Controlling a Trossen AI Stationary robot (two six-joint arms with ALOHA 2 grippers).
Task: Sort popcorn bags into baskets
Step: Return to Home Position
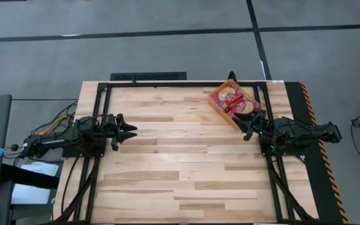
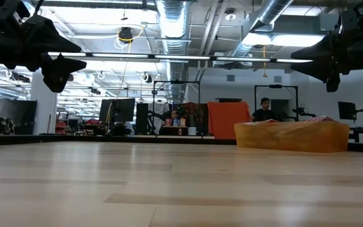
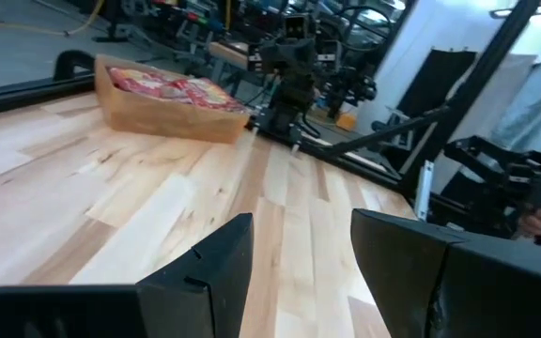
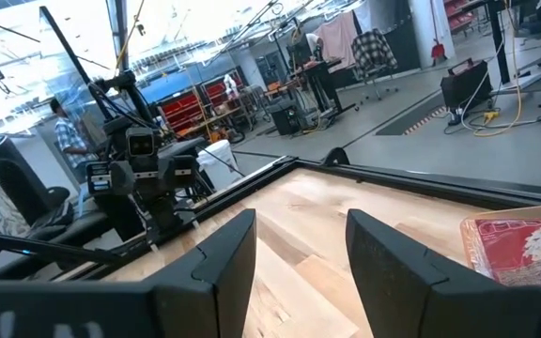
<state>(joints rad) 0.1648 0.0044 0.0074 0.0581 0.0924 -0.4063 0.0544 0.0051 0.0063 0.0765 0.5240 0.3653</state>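
The orange basket (image 1: 234, 104) sits near the table's far right corner, turned at a slant, with red popcorn bags (image 1: 233, 100) lying flat inside it. It also shows in the low view as the basket (image 2: 292, 135) and in the left wrist view as the basket (image 3: 165, 111) with bags (image 3: 172, 87) on top. One bag's corner (image 4: 524, 246) shows in the right wrist view. My left gripper (image 1: 132, 131) hovers open at the table's left edge, holding nothing. My right gripper (image 1: 245, 128) hovers open just near-side of the basket, also holding nothing.
A black metal frame (image 1: 167, 83) runs around the table top. Bare wood (image 1: 180, 162) spreads between the two arms and toward the near edge. A yellow-black striped strip (image 1: 311, 112) lines the right side. A person (image 2: 263, 111) stands in the room beyond.
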